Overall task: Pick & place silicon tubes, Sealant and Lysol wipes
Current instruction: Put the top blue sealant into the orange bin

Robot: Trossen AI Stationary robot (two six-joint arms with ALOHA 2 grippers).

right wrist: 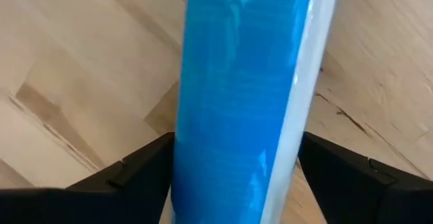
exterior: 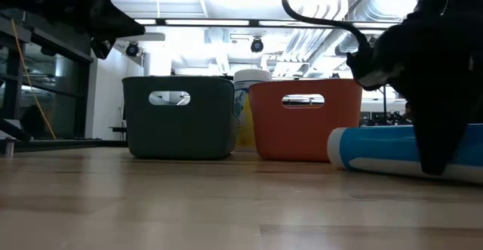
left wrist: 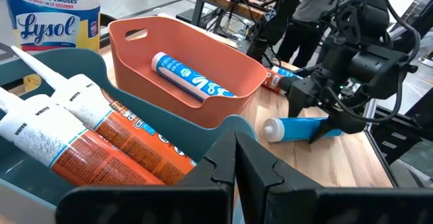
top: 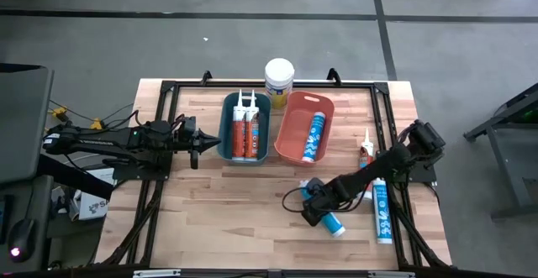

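Note:
A blue silicone tube (top: pixel 334 222) lies flat on the wooden table at the near right. My right gripper (top: pixel 316 204) is open and points down over it, one finger on each side of the tube (right wrist: pixel 237 102). My left gripper (top: pixel 204 141) is shut and hovers level beside the teal bin (top: pixel 225 135), which holds two orange sealant tubes (top: pixel 245 131). The orange bin (top: pixel 286 131) holds one blue tube (top: pixel 315 135). The Lysol wipes canister (top: pixel 279 78) stands upright behind the two bins. My right gripper comes at the blue tube from above with its fingers (right wrist: pixel 139 173) across the tube's length. The tube rests on the table. Whether the fingers touch its sides, I cannot tell.
A second blue tube (top: pixel 382 212) lies along the table's right side, and a small orange-and-white tube (top: pixel 366 149) lies farther back near the right arm. A black frame (top: pixel 168 89) runs round the table's edges. Bare wood spans the near left.

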